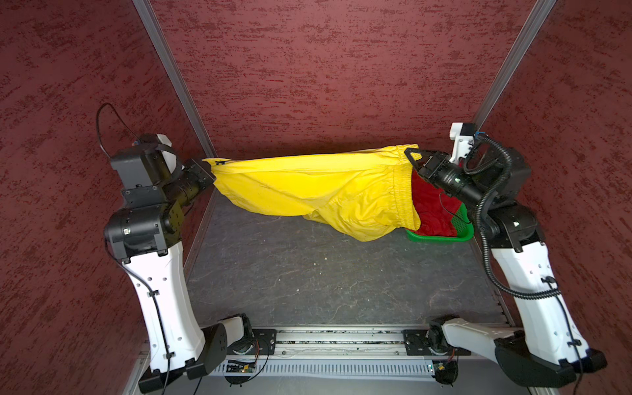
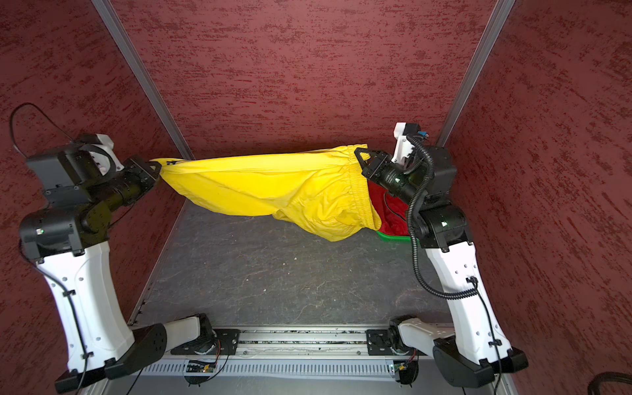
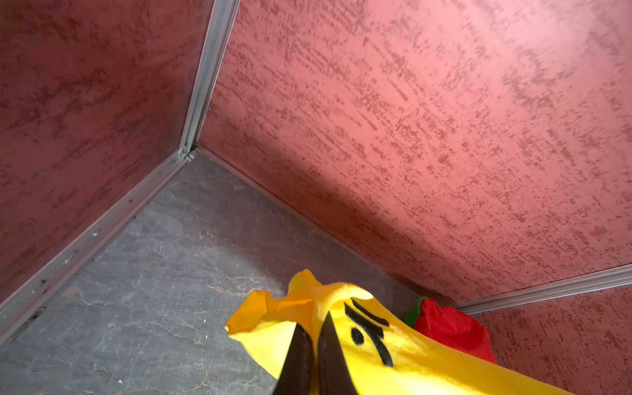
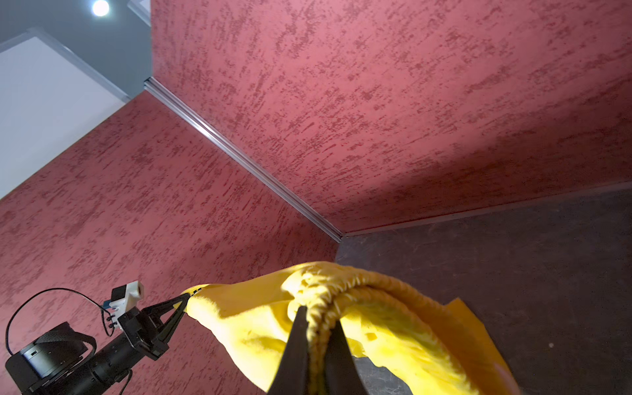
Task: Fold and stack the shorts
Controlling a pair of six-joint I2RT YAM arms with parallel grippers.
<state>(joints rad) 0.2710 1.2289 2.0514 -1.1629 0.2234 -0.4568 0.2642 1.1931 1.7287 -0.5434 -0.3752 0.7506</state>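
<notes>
At the far side, left gripper point(image 1: 212, 168) and right gripper point(image 1: 411, 154) each clamp the bright yellow fabric shorts point(image 1: 307, 184), holding them spread. Next probably calls for laying them flat.

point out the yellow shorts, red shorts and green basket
yellow shorts point(image 1: 307, 184), in a top view, middle of the fabric
red shorts point(image 1: 427, 212), in a top view, middle of the bunched cloth
green basket point(image 1: 441, 238), in a top view, its near wall

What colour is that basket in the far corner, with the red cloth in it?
Green, with small holes. The basket shows best in a top view.
</notes>
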